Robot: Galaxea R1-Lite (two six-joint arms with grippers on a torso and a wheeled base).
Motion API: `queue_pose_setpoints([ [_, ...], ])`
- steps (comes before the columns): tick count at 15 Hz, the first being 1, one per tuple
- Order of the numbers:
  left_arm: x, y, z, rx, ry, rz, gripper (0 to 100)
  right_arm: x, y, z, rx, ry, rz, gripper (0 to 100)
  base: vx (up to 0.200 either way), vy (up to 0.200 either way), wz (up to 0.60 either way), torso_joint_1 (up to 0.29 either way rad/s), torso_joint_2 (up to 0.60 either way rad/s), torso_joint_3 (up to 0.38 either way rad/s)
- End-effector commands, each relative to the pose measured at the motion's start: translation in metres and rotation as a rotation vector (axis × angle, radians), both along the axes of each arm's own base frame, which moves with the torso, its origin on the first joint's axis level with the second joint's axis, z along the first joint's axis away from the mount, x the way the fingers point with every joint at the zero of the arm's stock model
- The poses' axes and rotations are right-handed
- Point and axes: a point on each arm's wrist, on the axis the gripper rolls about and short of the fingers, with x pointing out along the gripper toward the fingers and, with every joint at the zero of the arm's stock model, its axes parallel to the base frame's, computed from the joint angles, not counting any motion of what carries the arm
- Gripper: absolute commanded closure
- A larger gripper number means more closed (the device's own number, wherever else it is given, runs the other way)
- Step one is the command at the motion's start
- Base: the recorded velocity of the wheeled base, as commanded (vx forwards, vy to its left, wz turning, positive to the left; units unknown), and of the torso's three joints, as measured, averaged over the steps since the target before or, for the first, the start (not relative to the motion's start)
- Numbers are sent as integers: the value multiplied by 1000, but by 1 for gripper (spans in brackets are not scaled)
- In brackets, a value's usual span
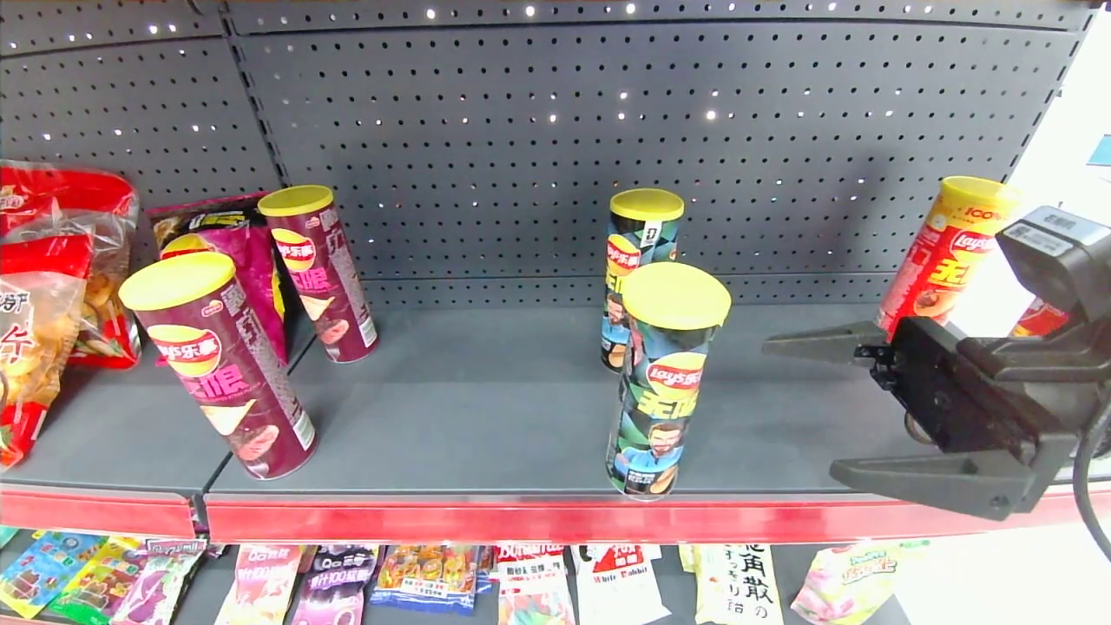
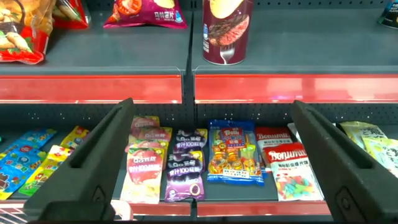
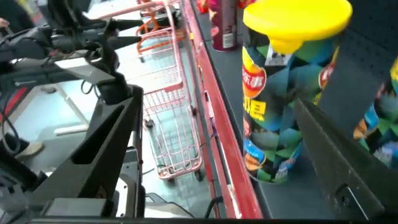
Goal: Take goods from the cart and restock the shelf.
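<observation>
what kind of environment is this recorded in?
Probably a shop aisle, or a mock-up of one: pegboard-backed shelf with red front edge, chip cans on it, pink shopping cart alongside.

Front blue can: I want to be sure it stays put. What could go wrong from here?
The front blue can stands close to the shelf's red lip, with the open right gripper just beside it; a sideways brush could tip it off the shelf. The orange can stands right behind that gripper and could be knocked too.

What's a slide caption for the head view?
Open right hand hovers beside the front blue chip can on the shelf.
</observation>
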Motion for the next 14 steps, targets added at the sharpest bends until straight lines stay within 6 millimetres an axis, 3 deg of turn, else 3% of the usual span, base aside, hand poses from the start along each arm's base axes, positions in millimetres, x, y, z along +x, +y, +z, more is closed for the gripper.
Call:
queue_pose_setpoints([
  [1, 0, 0, 0, 0, 1, 0, 0, 6, 1, -4, -2, 13, 27, 0, 0, 0, 0, 0, 0, 0],
  [5, 0, 0, 0, 0, 1, 0, 0, 16, 9, -13, -17, -30, 62, 0, 0, 0, 0, 0, 0, 0],
  [14, 0, 0, 0, 0, 1, 0, 0, 45, 24, -12, -43, -37, -4, 0, 0, 0, 0, 0, 0, 0],
])
